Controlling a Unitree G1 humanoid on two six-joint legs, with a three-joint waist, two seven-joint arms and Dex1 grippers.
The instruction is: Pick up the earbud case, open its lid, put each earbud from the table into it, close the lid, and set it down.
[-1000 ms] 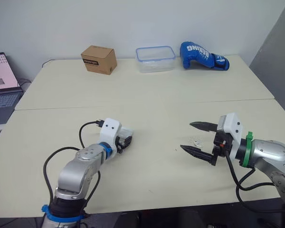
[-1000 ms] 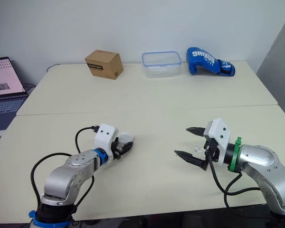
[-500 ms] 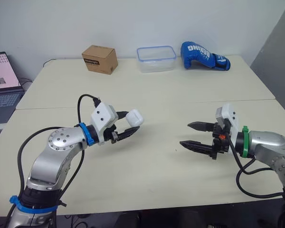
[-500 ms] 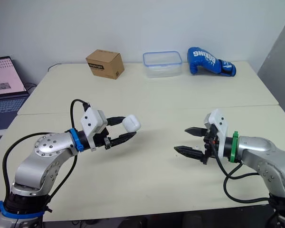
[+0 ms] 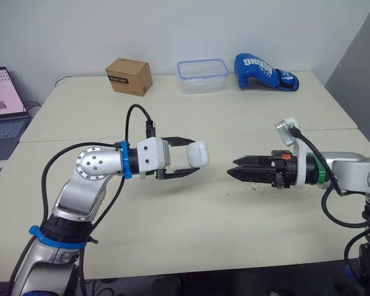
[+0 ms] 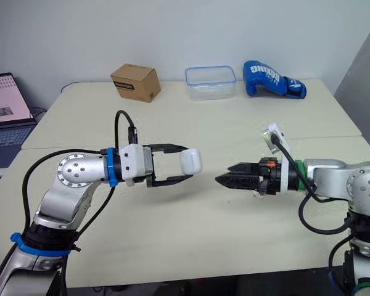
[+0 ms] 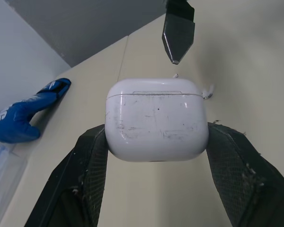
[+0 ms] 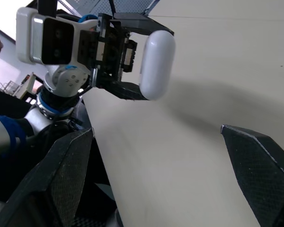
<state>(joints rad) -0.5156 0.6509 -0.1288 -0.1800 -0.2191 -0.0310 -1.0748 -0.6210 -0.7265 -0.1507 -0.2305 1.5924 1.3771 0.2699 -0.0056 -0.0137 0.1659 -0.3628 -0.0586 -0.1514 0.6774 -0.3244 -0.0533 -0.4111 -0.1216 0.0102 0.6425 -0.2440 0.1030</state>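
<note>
Over the last second the left tool has raised the earbud case off the desk and swung it level. The tool is clamped on the case's two sides and holds it in the air above the middle of the desk, lid shut. The right tool has turned to point at the case, fingers apart, tips near but not touching. Pickup is judged complete; lid opening is next. An earbud lies on the desk below the right tool.
</note>
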